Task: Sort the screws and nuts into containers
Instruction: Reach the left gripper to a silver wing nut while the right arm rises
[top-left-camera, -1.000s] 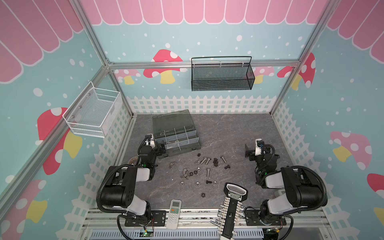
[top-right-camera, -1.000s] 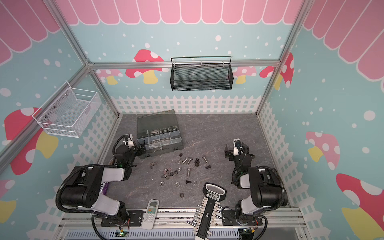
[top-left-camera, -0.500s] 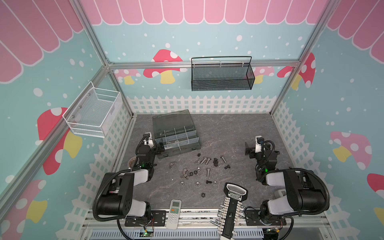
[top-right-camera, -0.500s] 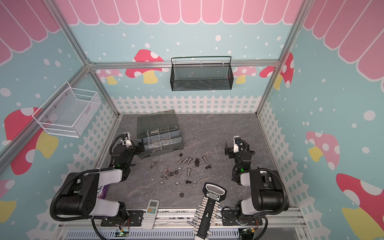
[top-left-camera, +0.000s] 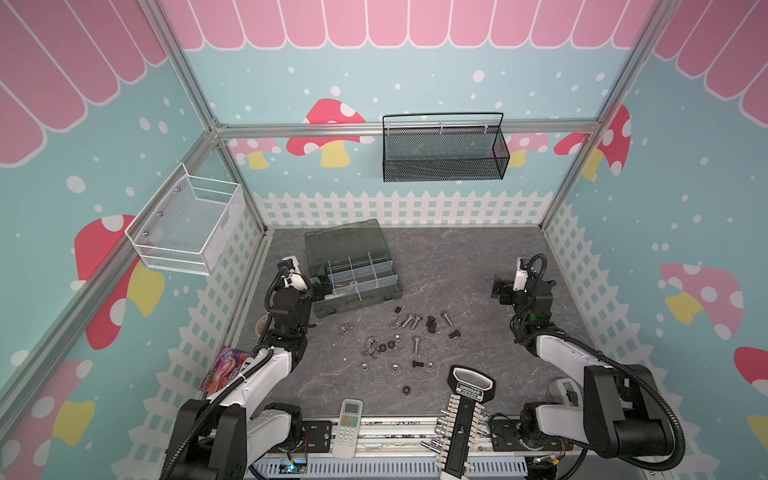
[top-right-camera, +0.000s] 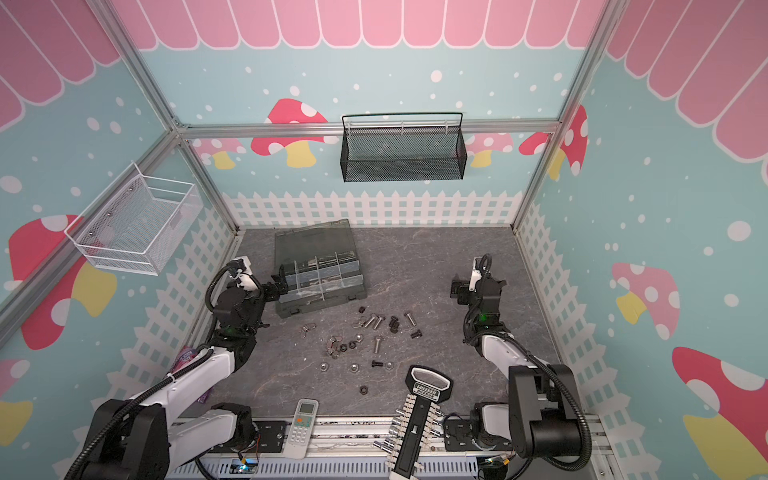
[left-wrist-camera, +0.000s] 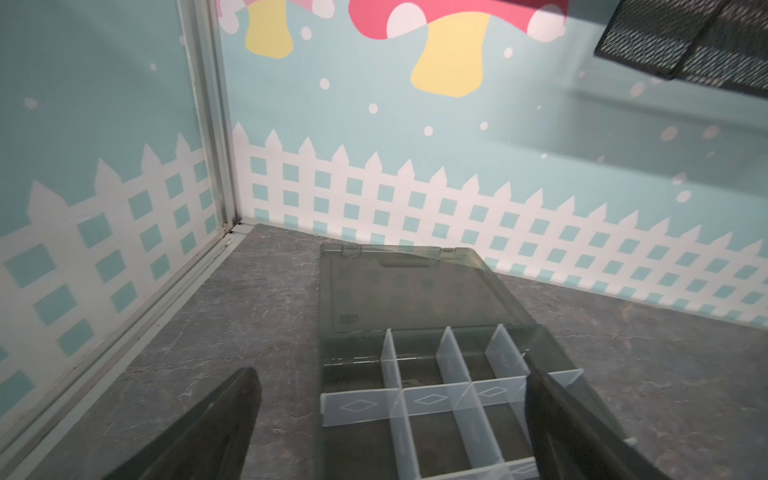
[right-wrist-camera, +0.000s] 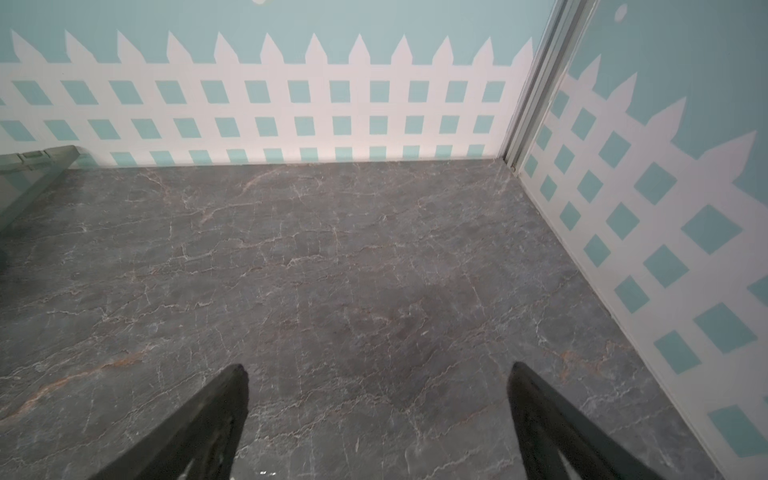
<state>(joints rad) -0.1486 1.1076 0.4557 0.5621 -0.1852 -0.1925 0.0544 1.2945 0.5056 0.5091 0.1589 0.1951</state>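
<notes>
Silver and black screws and nuts lie scattered mid-tabletop, just in front of the open organizer box and its containers. The left end effector is spread wide and empty high near the box's left edge. The right end effector hangs wide and empty over the tabletop, well to the right.

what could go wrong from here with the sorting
1. The left gripper hangs open high near the organizer box; coming down, its jaws could nudge the box.
2. The screws and nuts lie mixed and close together, so one grasp might catch both kinds or scatter them.
3. Black pieces, like the lone black nut near the front, barely stand out on the dark table.
</notes>
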